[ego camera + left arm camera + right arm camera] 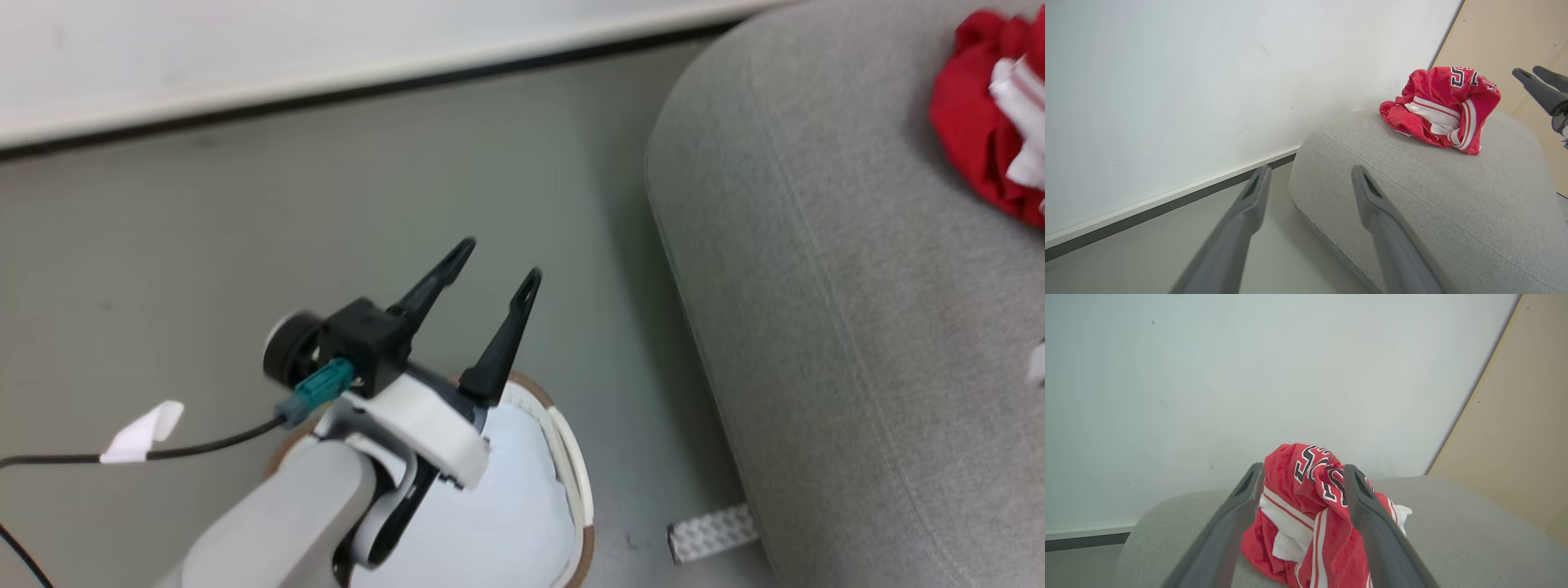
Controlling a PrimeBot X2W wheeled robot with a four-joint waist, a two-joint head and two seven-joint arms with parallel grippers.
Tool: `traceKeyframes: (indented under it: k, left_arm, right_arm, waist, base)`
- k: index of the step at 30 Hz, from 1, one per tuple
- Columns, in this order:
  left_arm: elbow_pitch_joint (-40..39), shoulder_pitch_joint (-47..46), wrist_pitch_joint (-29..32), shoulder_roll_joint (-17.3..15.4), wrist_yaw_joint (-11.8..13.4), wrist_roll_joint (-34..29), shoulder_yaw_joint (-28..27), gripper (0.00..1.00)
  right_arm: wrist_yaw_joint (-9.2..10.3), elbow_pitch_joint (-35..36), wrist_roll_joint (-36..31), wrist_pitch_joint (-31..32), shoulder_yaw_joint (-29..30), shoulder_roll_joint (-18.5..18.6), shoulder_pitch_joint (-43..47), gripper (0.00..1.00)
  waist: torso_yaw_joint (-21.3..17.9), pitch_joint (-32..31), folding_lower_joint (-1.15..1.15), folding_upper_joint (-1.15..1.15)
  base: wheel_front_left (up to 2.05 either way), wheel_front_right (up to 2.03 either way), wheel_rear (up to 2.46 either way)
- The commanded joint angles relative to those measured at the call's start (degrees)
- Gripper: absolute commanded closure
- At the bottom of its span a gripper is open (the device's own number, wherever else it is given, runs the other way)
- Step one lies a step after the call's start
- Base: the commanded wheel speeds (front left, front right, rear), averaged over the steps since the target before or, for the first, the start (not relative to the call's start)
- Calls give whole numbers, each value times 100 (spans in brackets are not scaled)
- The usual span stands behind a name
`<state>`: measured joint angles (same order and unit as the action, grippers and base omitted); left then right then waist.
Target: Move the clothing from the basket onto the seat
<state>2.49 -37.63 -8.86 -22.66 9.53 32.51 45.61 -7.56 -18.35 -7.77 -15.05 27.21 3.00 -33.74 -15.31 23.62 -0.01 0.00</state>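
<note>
In the head view the left gripper hangs over the floor left of the seat, its two fingers spread with nothing between them. The basket stands on the floor just left of the seat's base, partly under the left arm; the part of its inside that shows is plain white. The clothing lies bunched on the seat's top, toward its far right. A white strip lies on the floor against the seat's base. In the left wrist view the spread fingers point at the seat's near corner, and the clothing sits in a red and white heap at the seat's far end, near the wall. The right gripper hovers above the seat, just beside the heap and apart from it. In the right wrist view its fingers stand wide apart, holding nothing, with the heap resting on the seat beyond them.
</note>
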Motion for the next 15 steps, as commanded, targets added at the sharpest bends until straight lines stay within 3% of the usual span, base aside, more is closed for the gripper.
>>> traceKeyframes:
  k: [1,7,15]
  left_arm:
    - [53,200,-75,-36,60,92,-38,0]
    - [435,969,-341,1,246,384,-144,0]
    - [826,2052,-591,28,571,660,-479,0]
  right_arm:
    - [15,117,145,-16,-164,-12,298,0]
    - [15,641,586,-8,-853,-7,1584,0]
    - [15,1041,989,-7,-1253,0,2957,0]
  waist:
    - [136,-597,1,0]
    - [683,-1533,1,0]
    - [1326,-2388,1,0]
  base:
    - [0,0,0]
    - [0,0,0]
    - [0,0,0]
